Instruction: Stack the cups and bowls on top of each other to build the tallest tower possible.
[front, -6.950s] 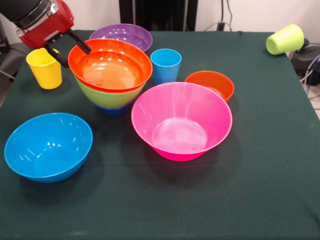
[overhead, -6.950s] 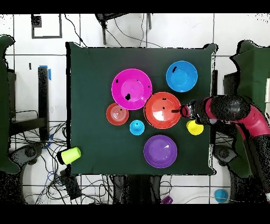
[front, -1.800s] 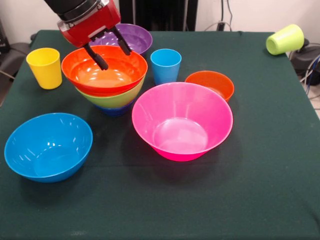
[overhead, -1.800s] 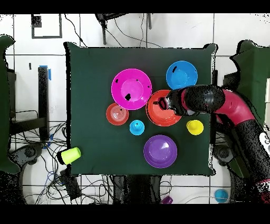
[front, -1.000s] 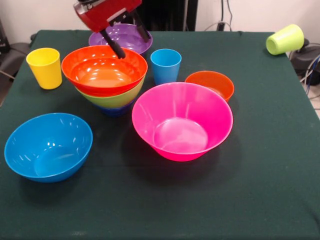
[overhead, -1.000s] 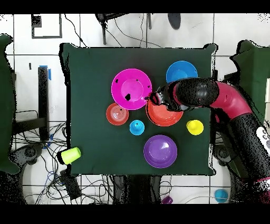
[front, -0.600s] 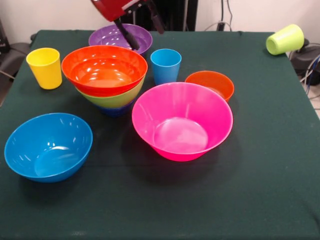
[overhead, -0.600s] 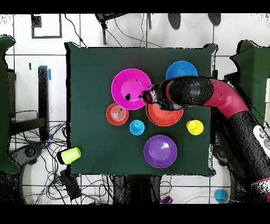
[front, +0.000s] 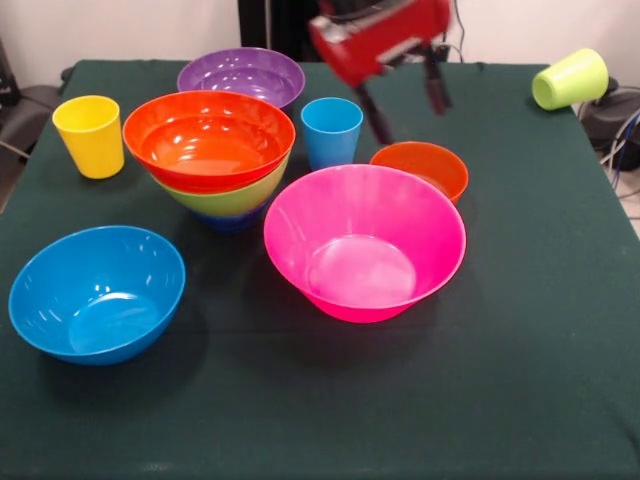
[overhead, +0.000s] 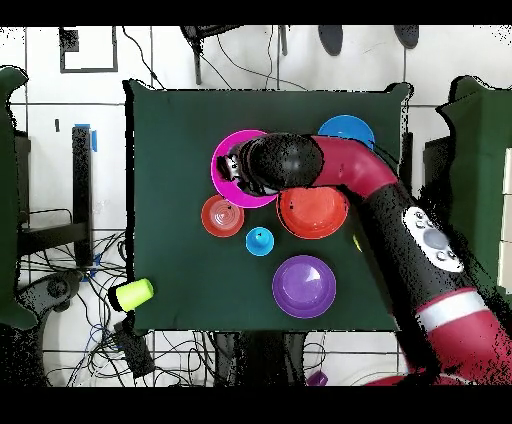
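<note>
Currently the tower (front: 212, 150) stands at the upper left of the front view: an orange-red bowl (front: 208, 135) nested in a lime green bowl (front: 225, 198), with a small dark blue bowl (front: 228, 220) showing beneath. The large pink bowl (front: 364, 240) sits at frame centre, just right of the tower, and is judged the likely next piece. Its glossy plastic wall looks light, stiff and slippery; a pinch across the thin rim is the probable hold, since the flared side offers no purchase.

The gripper (front: 405, 100) hangs at the top centre of the front view, above the gap between the light blue cup (front: 331, 131) and the small orange bowl (front: 420, 169), high over the pink bowl. Its two black fingers are spread wide apart and hold nothing. In the overhead view the arm lies across the pink bowl's right half.

Other pieces lie apart: the light blue bowl (front: 96, 291) at lower left, the purple bowl (front: 241, 75) at the top, the yellow cup (front: 90, 135) at the left edge, and the lime green cup (front: 570, 79) on its side at the upper right corner.
</note>
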